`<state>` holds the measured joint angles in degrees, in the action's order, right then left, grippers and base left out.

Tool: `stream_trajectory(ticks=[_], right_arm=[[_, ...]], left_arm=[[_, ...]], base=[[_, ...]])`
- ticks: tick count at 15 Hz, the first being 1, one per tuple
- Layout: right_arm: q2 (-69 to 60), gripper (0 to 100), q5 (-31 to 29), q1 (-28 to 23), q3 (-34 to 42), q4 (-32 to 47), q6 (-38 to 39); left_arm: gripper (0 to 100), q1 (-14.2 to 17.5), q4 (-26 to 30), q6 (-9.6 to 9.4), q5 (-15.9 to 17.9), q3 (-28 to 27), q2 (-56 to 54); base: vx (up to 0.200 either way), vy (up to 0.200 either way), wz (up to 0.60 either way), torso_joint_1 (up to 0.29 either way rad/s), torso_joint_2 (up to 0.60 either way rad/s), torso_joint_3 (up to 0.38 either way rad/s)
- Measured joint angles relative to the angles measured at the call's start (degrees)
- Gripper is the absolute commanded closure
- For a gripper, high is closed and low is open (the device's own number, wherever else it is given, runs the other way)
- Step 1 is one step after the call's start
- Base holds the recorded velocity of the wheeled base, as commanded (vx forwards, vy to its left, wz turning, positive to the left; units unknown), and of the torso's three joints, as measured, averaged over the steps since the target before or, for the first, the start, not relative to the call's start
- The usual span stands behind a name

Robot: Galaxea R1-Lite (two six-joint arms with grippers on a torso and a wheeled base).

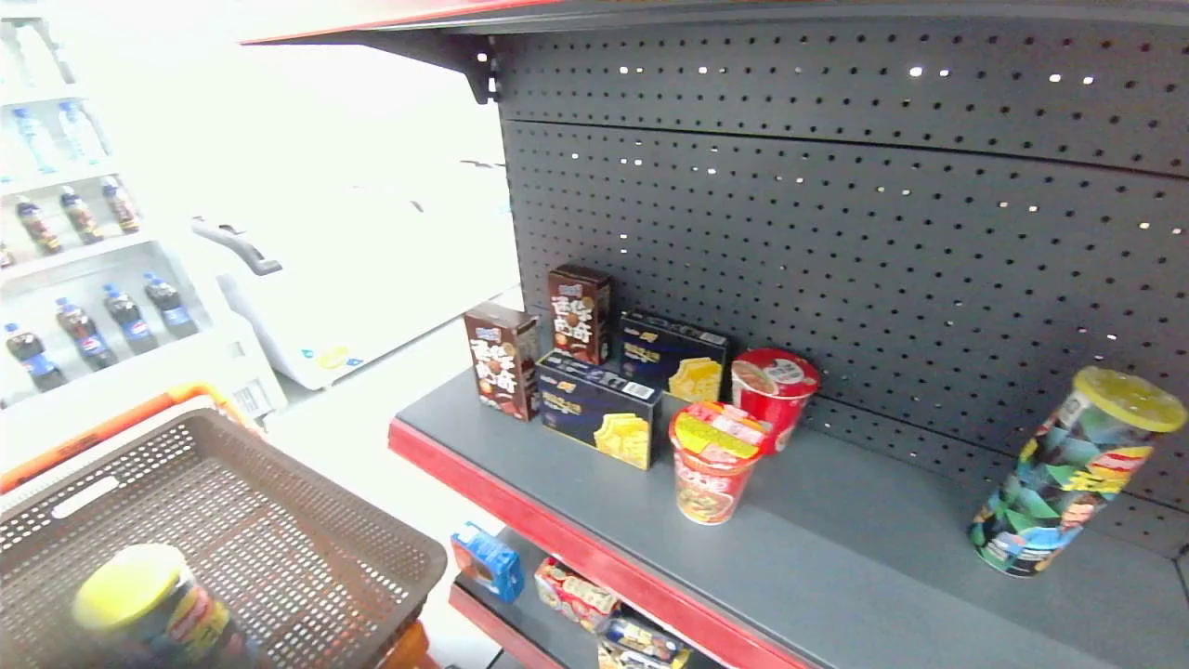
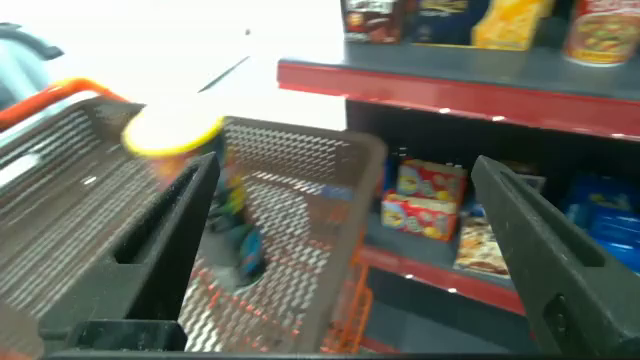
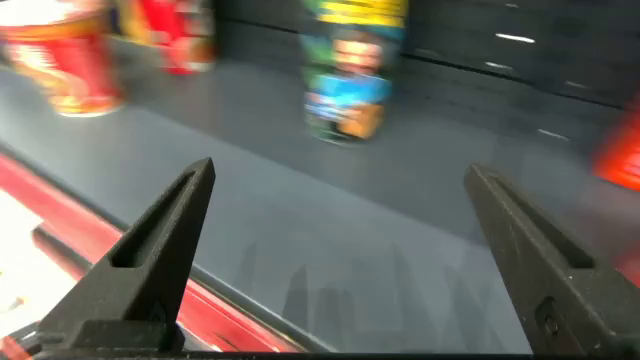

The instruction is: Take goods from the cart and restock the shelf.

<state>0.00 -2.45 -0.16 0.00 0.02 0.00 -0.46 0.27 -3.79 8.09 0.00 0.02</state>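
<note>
Yellow-lidded can (image 1: 153, 609) stands in cart basket (image 1: 279, 520); second can (image 1: 1068, 474), seemingly alike, on shelf (image 1: 836, 576). Left gripper (image 2: 345, 170), right gripper (image 3: 340, 172): jaws released, empty.

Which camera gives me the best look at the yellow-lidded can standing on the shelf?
Head view: the yellow-lidded can shows whole, lid to base, on the shelf. The right wrist view catches it farther off, its top cropped by the frame edge.
</note>
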Motion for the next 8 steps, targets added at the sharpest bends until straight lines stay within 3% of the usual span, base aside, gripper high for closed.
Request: stream_trajectory(ticks=[5,6,8], right_arm=[[0.0,0,0.0,0.0,0.0,0.0,0.0],[0.0,0,-0.1,0.0,0.0,0.0,0.1],[0.0,0,-0.1,0.0,0.0,0.0,0.1]], left_arm=[[0,0.0,0.0,-0.26,0.1,0.0,0.0],[0,0.0,0.0,-0.3,0.0,0.0,0.0],[0,0.0,-0.1,-2.19,-0.1,-3.1,0.2]], base=[[0.0,0.0,0.6,0.002,0.0,0.001],[0.0,0.0,0.0,0.0,0.0,0.0],[0.0,0.0,0.0,0.0,0.0,0.0]])
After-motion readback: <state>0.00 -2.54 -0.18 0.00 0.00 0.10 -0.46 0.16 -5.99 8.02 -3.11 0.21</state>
